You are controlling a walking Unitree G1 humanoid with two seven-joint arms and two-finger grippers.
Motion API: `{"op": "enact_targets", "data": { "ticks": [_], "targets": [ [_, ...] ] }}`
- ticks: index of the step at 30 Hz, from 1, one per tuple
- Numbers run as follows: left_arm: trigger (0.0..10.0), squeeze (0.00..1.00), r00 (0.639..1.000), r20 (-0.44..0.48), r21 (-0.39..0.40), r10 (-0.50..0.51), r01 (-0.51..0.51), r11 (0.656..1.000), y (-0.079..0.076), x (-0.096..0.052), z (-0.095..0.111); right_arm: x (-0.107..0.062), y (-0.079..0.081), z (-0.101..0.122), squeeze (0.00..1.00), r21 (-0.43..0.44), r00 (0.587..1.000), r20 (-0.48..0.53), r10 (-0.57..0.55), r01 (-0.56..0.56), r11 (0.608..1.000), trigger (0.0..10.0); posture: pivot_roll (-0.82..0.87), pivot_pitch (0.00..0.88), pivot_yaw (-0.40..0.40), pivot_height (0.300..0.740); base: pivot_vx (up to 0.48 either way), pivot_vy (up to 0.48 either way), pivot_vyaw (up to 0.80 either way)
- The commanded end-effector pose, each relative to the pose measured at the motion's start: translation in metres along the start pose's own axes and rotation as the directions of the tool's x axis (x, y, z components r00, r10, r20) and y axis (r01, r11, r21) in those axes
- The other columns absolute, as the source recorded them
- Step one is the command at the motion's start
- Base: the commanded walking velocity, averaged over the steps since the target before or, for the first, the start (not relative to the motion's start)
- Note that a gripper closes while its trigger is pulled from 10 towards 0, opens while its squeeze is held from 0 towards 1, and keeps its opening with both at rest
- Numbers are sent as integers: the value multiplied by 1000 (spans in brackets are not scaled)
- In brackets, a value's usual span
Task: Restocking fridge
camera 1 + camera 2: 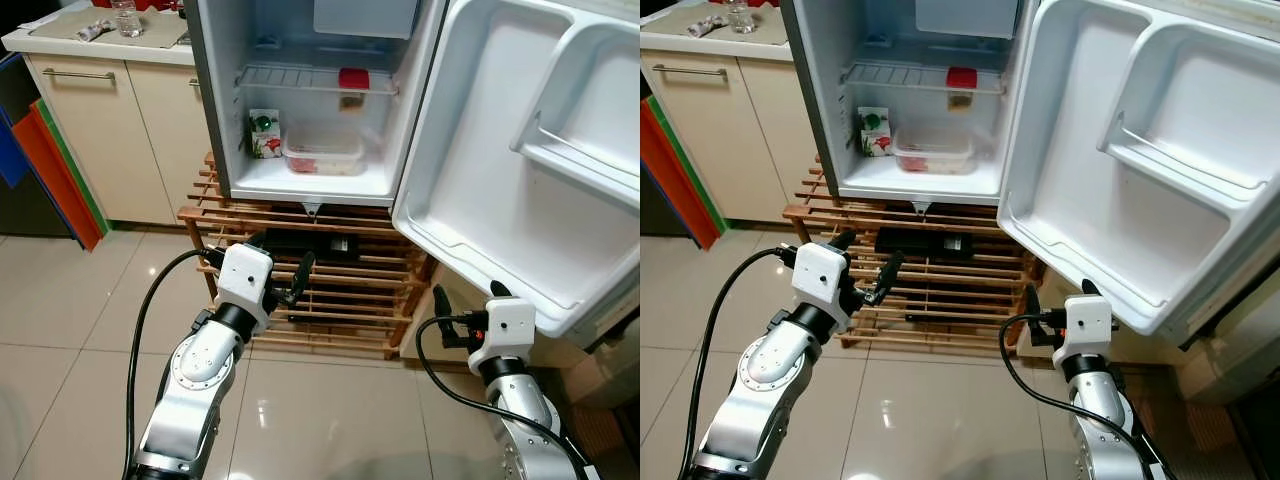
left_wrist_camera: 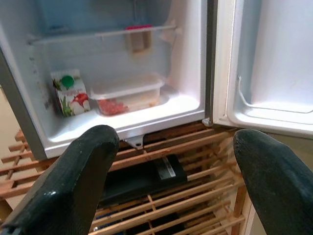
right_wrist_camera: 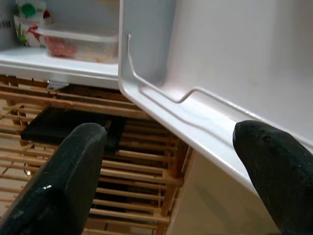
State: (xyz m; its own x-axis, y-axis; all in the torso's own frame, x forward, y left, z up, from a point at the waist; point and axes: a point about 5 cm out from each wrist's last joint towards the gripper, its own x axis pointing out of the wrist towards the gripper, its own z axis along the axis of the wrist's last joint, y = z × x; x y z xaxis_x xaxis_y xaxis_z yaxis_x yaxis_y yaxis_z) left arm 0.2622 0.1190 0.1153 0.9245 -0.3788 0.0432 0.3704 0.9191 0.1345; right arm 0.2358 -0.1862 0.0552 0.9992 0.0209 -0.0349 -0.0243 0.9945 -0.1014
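The fridge [image 1: 300, 180] is being faced with its door [image 1: 520, 160] swung wide, and nothing is being carried yet. Both the left gripper [image 1: 285, 280] and the right gripper [image 1: 455, 310] are being held open and empty, low before the wooden rack [image 1: 330, 290]. Food to stock probably needs fetching next. The juice carton [image 1: 264, 133] and food box [image 1: 323, 150] are sitting inside, above the grippers.

The carton [image 1: 264, 133] stands left of the container [image 1: 323, 150] in the fridge [image 1: 312, 180], on its floor [image 1: 300, 290].
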Motion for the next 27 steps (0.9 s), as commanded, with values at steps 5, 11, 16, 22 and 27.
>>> {"op": "enact_targets", "data": {
  "ticks": [5,11,16,22,27],
  "targets": [
    [10000,0,1000,-10,-1,5,-5,1000,0,1,0,0,-4,0,0,-4,1000,0,-9,9,1000,10000,-34,0,-38,740,-417,-194,0],
    [10000,0,1000,-9,-10,7,-7,1000,1,2,0,0,-5,0,0,-8,1000,0,-11,11,1000,10000,-40,0,-37,740,-199,-90,0],
    [10000,0,1000,6,3,-4,4,1000,0,2,2,0,-5,0,0,-9,1000,-1,-13,13,1000,10000,-45,0,-34,740,60,-74,0],
    [10000,0,1000,-1,5,-6,6,1000,0,3,1,-1,-4,0,0,-10,1000,-1,-17,17,1000,10000,-48,0,-34,740,356,-315,0],
    [10000,0,1000,2,9,-9,9,1000,0,3,1,1,-4,0,0,-13,1000,1,-17,17,1000,10000,-50,0,-33,740,425,-52,0]
  ]
}}
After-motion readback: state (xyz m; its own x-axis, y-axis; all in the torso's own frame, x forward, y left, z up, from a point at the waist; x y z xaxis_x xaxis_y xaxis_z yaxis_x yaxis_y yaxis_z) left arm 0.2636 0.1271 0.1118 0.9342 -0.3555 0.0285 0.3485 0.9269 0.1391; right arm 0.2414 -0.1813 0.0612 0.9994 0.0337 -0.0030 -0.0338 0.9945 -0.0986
